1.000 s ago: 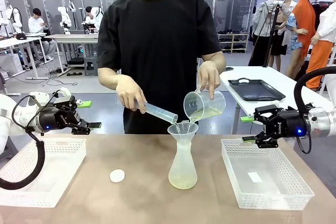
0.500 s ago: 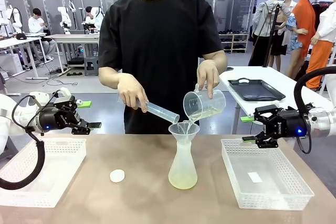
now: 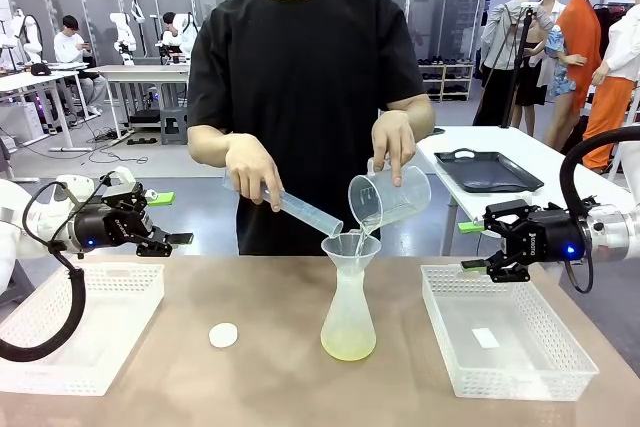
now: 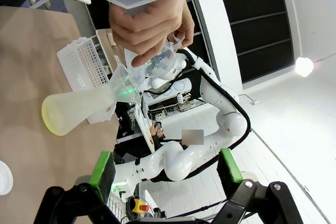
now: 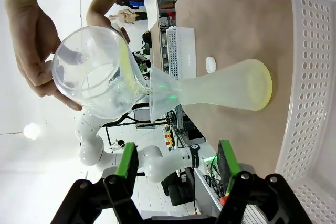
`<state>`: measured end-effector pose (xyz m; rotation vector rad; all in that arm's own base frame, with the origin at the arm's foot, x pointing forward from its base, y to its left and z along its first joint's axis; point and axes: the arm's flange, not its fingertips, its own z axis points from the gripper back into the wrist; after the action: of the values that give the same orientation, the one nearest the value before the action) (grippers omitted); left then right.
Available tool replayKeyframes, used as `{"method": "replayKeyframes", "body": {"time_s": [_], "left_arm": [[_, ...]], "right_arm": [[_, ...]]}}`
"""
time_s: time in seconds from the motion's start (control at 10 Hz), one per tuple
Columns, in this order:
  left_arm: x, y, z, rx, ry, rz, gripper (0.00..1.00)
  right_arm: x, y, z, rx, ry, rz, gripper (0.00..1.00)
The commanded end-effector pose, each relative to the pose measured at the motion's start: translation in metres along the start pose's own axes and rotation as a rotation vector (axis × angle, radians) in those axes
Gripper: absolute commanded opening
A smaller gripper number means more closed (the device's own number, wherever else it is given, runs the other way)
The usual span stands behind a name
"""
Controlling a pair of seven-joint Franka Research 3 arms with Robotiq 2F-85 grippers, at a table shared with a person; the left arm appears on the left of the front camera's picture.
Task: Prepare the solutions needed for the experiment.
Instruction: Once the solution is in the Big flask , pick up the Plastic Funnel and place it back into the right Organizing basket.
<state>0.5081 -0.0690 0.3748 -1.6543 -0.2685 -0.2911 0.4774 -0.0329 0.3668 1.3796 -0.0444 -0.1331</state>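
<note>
Pooling yellowish solutions (image 3: 349, 349) in flask (image 3: 349, 305), right gripper (image 3: 470, 247) print seemingly ROBOTIQ

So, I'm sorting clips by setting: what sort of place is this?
Probably a robotics lab staged as a chemistry bench: a person pours from a beaker through a funnel into a flask, robot arms flank the table, and more workbenches stand behind.

beaker (image 3: 389, 201) tipped steeper, solutions (image 3: 349, 350) mostly in flask (image 3: 349, 292)
</note>
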Motion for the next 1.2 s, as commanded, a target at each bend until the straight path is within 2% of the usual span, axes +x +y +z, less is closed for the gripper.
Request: {"method": "replayKeyframes", "body": {"time_s": [0.0, 1.1], "left_arm": [[0.0008, 0.0001, -0.0002, -0.018, 0.007, -0.017, 1.0], [0.0008, 0.0001, -0.0002, -0.018, 0.007, -0.017, 1.0]], "right_arm": [[0.0004, 0.0016, 0.0007, -0.011, 0.008, 0.006, 0.77], [0.0004, 0.0016, 0.0007, -0.011, 0.008, 0.006, 0.77]]}}
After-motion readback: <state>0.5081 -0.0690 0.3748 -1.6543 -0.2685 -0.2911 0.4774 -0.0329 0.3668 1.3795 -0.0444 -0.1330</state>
